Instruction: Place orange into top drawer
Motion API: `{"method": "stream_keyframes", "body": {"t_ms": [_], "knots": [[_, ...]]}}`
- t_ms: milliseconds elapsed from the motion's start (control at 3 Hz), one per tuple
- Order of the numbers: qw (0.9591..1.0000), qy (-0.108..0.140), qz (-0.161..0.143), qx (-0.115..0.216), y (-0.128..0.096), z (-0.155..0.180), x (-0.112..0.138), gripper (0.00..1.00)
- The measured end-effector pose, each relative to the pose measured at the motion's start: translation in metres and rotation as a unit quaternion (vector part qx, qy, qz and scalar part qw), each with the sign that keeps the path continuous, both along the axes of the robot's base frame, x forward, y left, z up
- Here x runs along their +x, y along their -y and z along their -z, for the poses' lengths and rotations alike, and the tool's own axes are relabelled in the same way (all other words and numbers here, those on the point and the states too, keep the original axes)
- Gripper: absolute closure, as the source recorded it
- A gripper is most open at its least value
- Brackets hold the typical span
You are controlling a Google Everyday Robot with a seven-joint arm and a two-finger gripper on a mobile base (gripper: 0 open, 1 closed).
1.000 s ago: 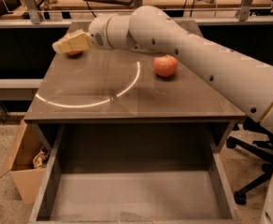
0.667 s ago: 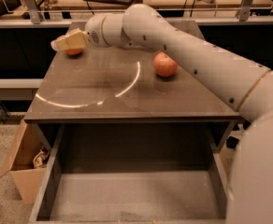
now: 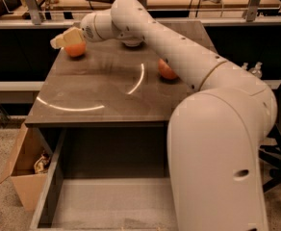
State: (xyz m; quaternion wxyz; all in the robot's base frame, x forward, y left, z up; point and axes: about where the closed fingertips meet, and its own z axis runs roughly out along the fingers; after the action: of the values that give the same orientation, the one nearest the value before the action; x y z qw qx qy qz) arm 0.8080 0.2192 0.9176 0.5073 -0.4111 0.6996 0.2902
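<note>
One camera view is all I have. Over the last second the white robot arm point(image 3: 188, 61) has swung in to fill the right of the frame, while the beige gripper point(image 3: 66, 37) has kept to the far left corner of the brown table point(image 3: 92, 90). The small bright orange point(image 3: 76, 49) rests there, partly hidden behind the gripper, so I judge the approach is under way. I cannot tell whether the gripper is wide or clamped. The wide grey top drawer point(image 3: 107, 203) stands open, well apart.
</note>
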Motion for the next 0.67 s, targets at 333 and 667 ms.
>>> {"method": "stream_keyframes", "body": {"t_ms": [333, 667], "knots": [[0.9996, -0.018, 0.005, -0.02, -0.002, 0.013, 0.01, 0.0], [0.9978, -0.048, 0.016, -0.043, 0.001, 0.042, 0.005, 0.0]]}}
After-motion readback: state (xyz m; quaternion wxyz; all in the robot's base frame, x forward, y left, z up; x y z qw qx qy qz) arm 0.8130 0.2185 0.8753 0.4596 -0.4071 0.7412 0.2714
